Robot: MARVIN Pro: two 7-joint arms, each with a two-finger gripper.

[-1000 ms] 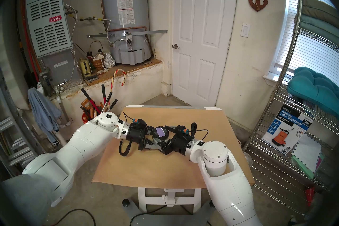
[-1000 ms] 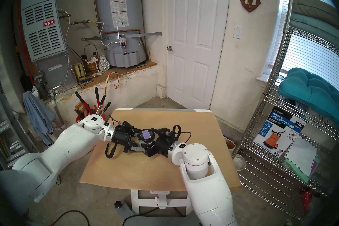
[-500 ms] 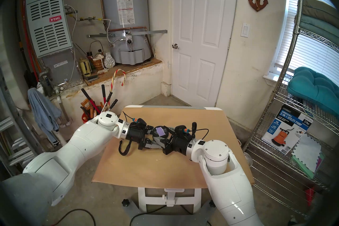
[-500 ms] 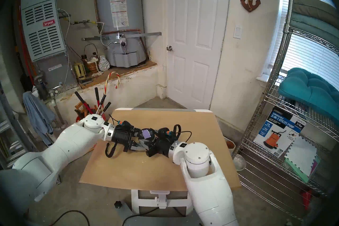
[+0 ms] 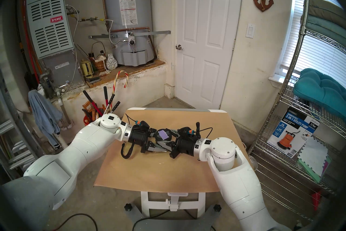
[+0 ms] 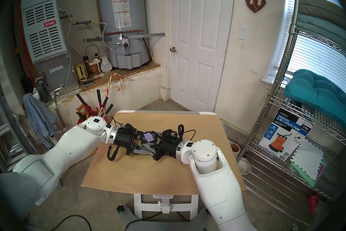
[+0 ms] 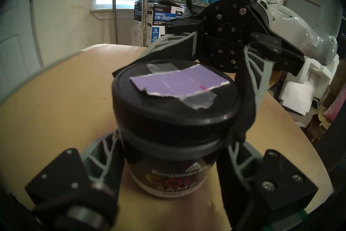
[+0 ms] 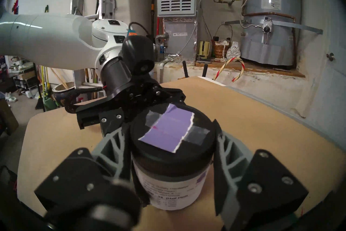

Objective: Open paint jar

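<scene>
Table [image 5: 215, 131] unchanged — right hand [image 8: 172, 151] now clamped on lid [image 8: 171, 147], earlier open.

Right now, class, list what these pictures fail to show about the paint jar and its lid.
- Paint jar label: left wrist view, wording cut off by left gripper fingers.
- Back label: right wrist view, print blurred.
- Jar body: head views, hidden by both grippers.
- Lid looseness: undeterminable.
</scene>
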